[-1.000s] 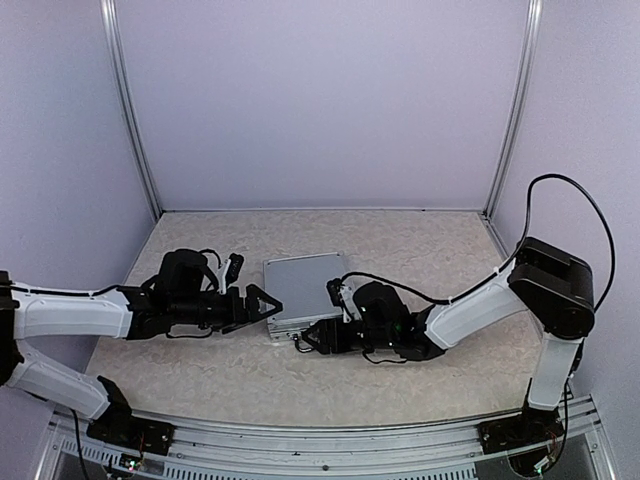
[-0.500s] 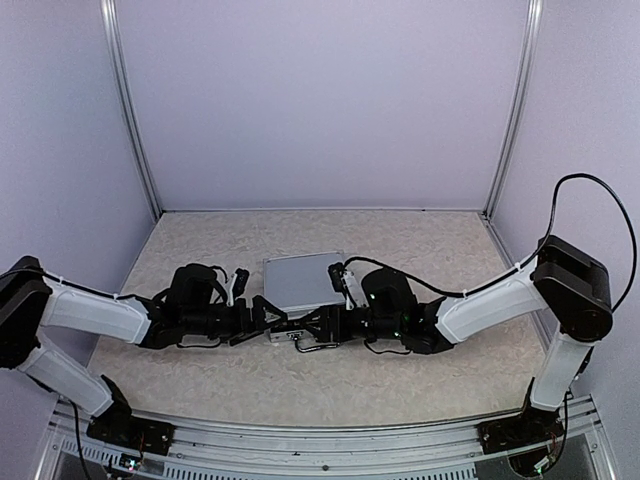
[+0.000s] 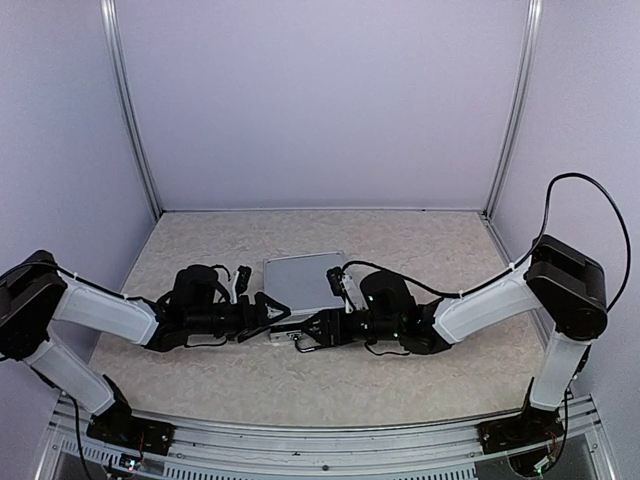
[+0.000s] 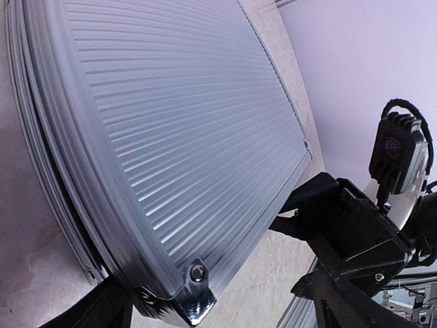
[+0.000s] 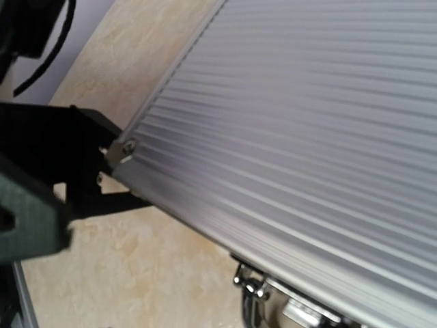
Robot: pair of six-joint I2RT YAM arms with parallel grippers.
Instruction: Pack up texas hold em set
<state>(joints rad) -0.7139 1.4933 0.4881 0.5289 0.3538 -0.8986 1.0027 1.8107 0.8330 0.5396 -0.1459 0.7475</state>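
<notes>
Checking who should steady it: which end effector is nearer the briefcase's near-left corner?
Left. The left end effector is right at that corner of the briefcase, straddling it; the right end effector is farther along the near edge, by the latch.

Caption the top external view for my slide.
Left hand and right hand sit low at the near edge of the slightly open silver briefcase on the marbled table.
</notes>
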